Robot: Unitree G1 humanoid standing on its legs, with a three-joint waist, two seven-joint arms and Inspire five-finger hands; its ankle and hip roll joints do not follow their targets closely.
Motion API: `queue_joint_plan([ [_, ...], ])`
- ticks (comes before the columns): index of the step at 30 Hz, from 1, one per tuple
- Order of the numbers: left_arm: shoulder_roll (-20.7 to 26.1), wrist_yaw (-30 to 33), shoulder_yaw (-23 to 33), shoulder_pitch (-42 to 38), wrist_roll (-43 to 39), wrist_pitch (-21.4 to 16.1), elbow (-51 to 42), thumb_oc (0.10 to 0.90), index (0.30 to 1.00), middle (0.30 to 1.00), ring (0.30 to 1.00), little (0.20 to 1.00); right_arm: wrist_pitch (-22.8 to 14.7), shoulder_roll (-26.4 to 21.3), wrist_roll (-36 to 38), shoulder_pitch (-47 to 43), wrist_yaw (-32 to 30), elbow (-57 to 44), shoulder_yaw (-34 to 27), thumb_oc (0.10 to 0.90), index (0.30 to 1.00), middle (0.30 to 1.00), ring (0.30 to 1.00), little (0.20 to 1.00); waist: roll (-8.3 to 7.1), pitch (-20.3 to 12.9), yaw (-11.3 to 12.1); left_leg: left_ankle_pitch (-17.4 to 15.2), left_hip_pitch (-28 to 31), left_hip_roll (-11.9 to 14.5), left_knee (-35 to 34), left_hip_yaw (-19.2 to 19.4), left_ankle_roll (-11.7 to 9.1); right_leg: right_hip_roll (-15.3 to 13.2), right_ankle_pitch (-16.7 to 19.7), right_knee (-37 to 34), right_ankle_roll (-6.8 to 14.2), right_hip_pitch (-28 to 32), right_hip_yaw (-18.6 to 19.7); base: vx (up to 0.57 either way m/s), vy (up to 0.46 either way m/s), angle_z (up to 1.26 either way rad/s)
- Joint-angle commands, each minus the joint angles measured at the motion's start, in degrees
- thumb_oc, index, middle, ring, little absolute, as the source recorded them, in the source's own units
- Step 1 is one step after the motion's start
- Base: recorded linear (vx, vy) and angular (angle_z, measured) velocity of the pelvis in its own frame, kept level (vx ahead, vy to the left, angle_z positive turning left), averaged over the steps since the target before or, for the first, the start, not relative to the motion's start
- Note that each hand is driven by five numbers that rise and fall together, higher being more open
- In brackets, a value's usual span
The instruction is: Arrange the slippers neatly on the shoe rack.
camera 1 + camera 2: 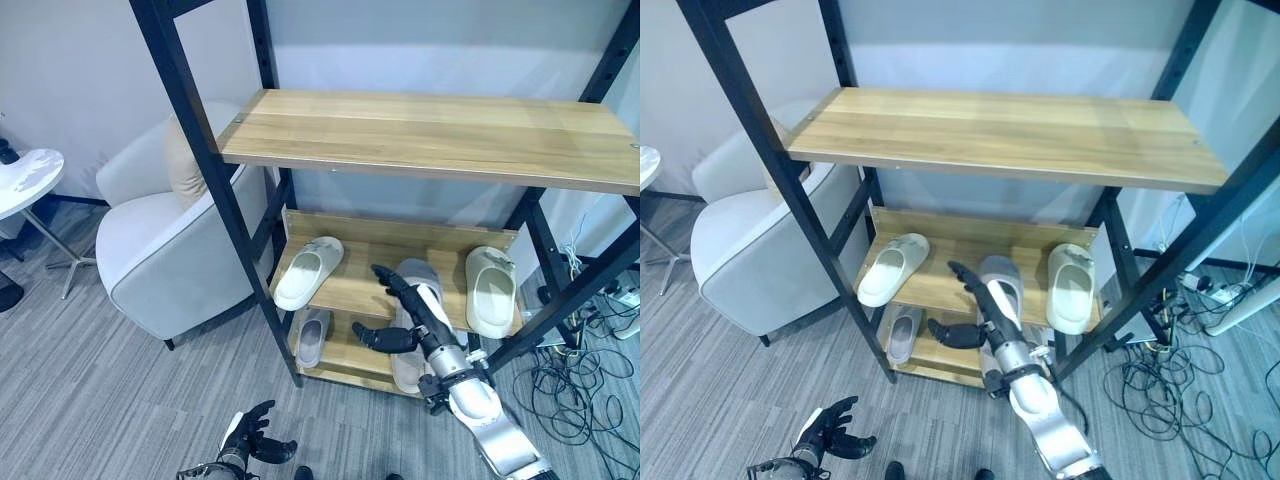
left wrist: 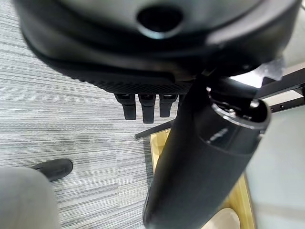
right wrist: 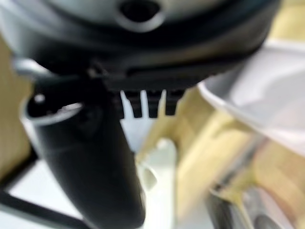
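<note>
Grey striped carpet lies under a black-framed shoe rack (image 1: 420, 130) with wooden shelves, beside a pale armchair (image 1: 170, 250). On its middle shelf (image 1: 350, 290) rest three slippers: a white one (image 1: 308, 272), a grey slipper (image 1: 425, 275) and another white (image 1: 491, 290); two more lie on the shelf below. They look light, soft and foamy, so I would grip the strap or side edge. The right hand (image 1: 405, 300) reaches over the grey slipper with fingers straight, thumb apart. The left hand (image 1: 250, 435) hangs low, relaxed and holding nothing.

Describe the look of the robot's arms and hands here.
The right arm is smooth silver-grey with a metal wrist collar. The right hand is black with jointed fingers and a light panel along its back. The left hand is equally dark, with a pale patch by the wrist.
</note>
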Motion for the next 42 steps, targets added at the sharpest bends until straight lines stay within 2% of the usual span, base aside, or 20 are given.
queue_joint_plan([
  [1,-0.27,0.87,-2.02,-4.27,2.02,-3.83,0.97,0.800,0.900,0.900,0.900,0.900,-6.78,-1.09,-3.45,-5.43,-4.73,-8.12,-3.57,0.800,0.900,0.900,0.900,0.900,0.71,-3.54,0.88,-1.70,-1.64,-0.70,0.34,-4.12,-2.54,-0.77,-3.62,0.70,4.99,0.97,1.48,0.00,0.000,0.00],
  [9,-0.45,0.59,-1.82,-3.22,3.22,-4.17,0.87,0.800,0.900,0.900,0.900,0.900,-5.25,-6.77,-15.50,-5.43,-10.05,-8.50,-8.67,0.800,0.900,0.900,0.900,0.900,0.21,-3.87,0.77,-2.08,-1.46,-0.65,0.34,-4.25,-2.44,-0.69,-3.79,0.70,5.17,1.19,1.56,0.04,0.014,0.00],
  [14,-0.47,0.18,-1.76,-2.76,3.58,-4.14,1.13,0.800,0.900,0.900,0.900,0.900,-3.95,-8.76,-18.56,-4.58,-11.62,-7.48,-10.94,0.800,0.900,0.900,0.900,0.900,-0.05,-3.98,0.67,-2.18,-1.55,-0.56,0.34,-4.36,-2.31,-0.67,-3.68,0.70,5.31,1.00,1.73,0.03,0.009,0.00],
  [22,-0.30,-0.67,-1.47,-2.07,3.50,-3.77,-0.13,0.800,0.900,0.900,0.900,0.900,-2.84,-11.68,-20.10,-1.79,-10.59,-7.95,-13.33,0.800,0.900,0.900,0.900,0.900,-0.48,-3.83,-0.27,-2.53,-1.85,-0.41,0.34,-4.02,-2.14,-0.65,-3.56,0.70,5.51,0.30,2.57,0.02,0.001,0.00],
  [33,-0.41,-0.65,-1.50,-1.27,3.91,-3.78,-1.09,0.800,0.900,0.900,0.900,0.900,-1.57,-13.96,-24.35,-1.13,-10.93,-5.87,-13.17,0.800,0.900,0.900,0.900,0.900,-0.36,-3.64,-0.97,-3.02,-1.66,-0.22,0.34,-4.05,-1.92,-0.49,-3.78,0.70,5.53,0.17,3.63,0.01,-0.001,-0.02],
  [42,0.15,-0.42,-1.45,-0.77,3.44,-3.58,-0.86,0.800,0.900,0.900,0.900,0.900,0.21,-14.73,-23.70,-4.92,-11.85,-1.70,-11.41,0.800,0.900,0.900,0.900,0.900,-0.49,-2.16,0.04,-1.96,-3.85,-0.36,0.34,-4.93,-2.06,-0.43,-3.29,0.70,5.51,-1.81,3.22,0.00,0.000,0.00],
])
